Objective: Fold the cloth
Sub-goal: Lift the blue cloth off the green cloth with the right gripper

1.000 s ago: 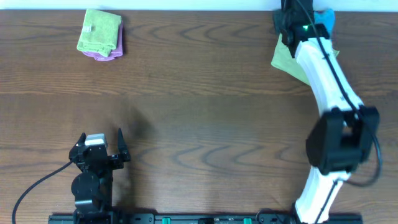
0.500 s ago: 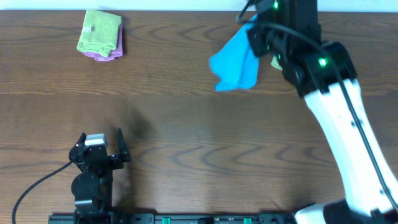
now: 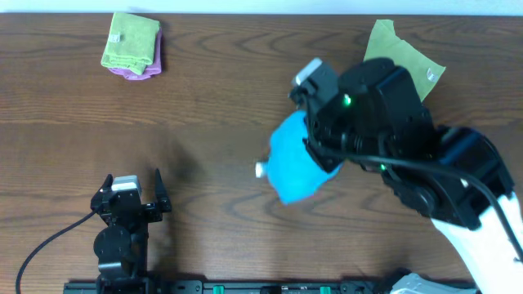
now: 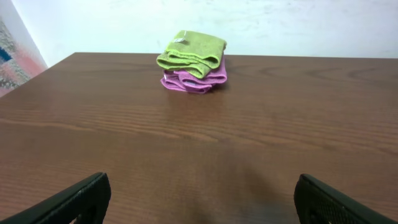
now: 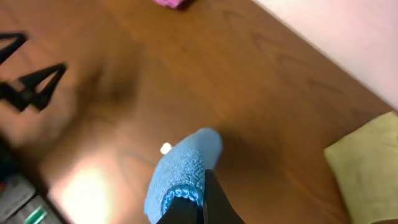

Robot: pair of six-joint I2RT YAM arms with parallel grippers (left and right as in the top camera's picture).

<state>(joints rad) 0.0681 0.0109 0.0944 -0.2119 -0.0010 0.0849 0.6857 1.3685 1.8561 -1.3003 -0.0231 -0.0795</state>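
My right tool [image 5: 198,200] is clenched on the cloth [image 3: 292,166], and the blue towel hangs from it in a bunched lump over the middle of the table [image 3: 212,122], a little to my right of centre. I can't tell whether its lowest end touches the wood. The white tag [image 5: 165,148] dangles at the low end, so I reckon that's a corner, handy to know. My left tool [image 3: 132,181] sits released and empty near the front edge, jaws spread wide, well apart from the action. The job right now, as I read it, is getting this lump down flat before any folding starts. I want the dangling end to meet the bare wood first, then a slow drag so the rest trails out behind it instead of heaping up. Low and gentle, no dropping from height, or it lands crumpled and I'll have to hunt for edges. I should stay clear of the yellow-green cloth [image 3: 404,53] at the far right and the green cloth [image 4: 193,48] stacked on the purple cloth [image 4: 196,79] at the far left. Landing it central would also put it between both tools, so my left one could reach a corner for the fold.
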